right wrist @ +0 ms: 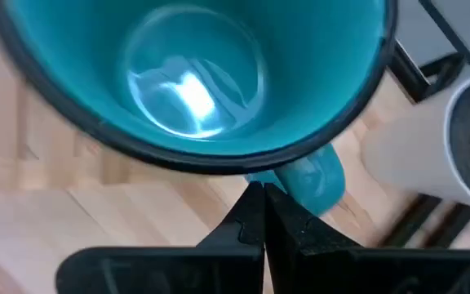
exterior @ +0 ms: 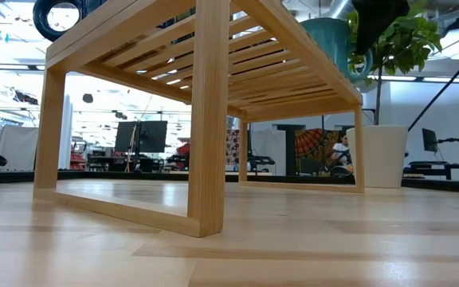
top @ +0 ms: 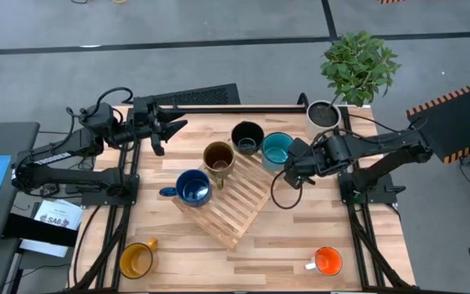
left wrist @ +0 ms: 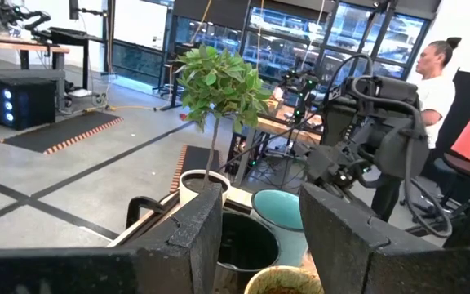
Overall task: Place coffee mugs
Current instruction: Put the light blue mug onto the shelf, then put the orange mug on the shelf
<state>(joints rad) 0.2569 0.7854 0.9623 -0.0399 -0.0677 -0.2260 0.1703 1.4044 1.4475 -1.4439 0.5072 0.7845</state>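
**Mug stock on rack and tabletop – both hands logged**

- Right hand (top: 287,175): fingers pressed together, nothing between them, tips right beside the handle of the teal mug (top: 277,149). In the right wrist view the tips meet just under that handle.
- Teal mug: on the slatted wooden rack (top: 233,204), far corner, upright, directly in front of the right hand.
- Black mug (top: 246,136): next to the teal one, on the side away from the right hand; also on the rack.
- Olive-brown mug (top: 219,157): on the rack, further from the right hand, beyond the black.
- Dark blue mug (top: 191,187): rack's left end, well apart from the right hand.
- Orange mug (top: 326,261): off the rack, on the tabletop (top: 161,237), white handle, nearer the front edge than the right hand.
- Yellow mug (top: 135,260): tabletop, front left corner, far from both hands.
- Left hand (top: 170,128): waiting at the tabletop's back edge, fingers apart, holding nothing.
- White plant pot (top: 323,114): back right corner, behind the right hand.
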